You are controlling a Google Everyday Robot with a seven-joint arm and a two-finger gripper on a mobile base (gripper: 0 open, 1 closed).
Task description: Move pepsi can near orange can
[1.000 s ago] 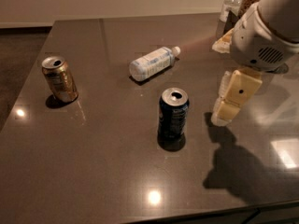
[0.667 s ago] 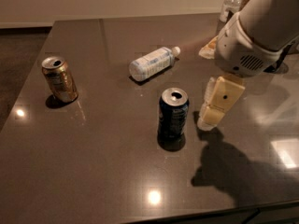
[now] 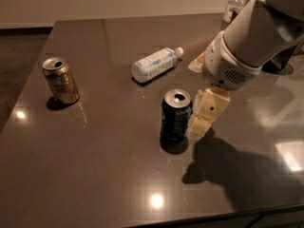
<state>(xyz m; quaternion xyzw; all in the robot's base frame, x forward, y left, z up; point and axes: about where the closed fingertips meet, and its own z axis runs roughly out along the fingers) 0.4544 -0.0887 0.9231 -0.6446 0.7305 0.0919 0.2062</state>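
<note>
Grey-brown and glossy, the desk [image 3: 95, 184] is the biggest thing before me, with a few lights mirrored on it as bright spots. I take the pepsi can [image 3: 175, 115] as my mark. It stands upright on the desk near the middle of the view, dark navy with a silver top and its mouth open.

My arm [image 3: 256, 42], a bulky white casing, comes in from the upper right of the pepsi can and hangs over the desk. It throws a broad dark shadow on the surface to the lower right of the can.

A plastic bottle [image 3: 154, 64] with a pale label and a white cap lies on its side beyond the pepsi can, a little to its left. Its cap end points right, and it lies apart from the can.

My claw [image 3: 205, 113], cream-coloured, hangs below the white casing just to the right of the pepsi can, about level with the can's upper half. It is very close to the can's side, but I cannot tell whether it touches. The claw is fully open.

Smallest in view, the orange can [image 3: 61, 80] stands upright far to the left of the pepsi can and somewhat farther back, close to the desk's left edge. It is golden-bronze with a silver top. The two cans are well apart.
</note>
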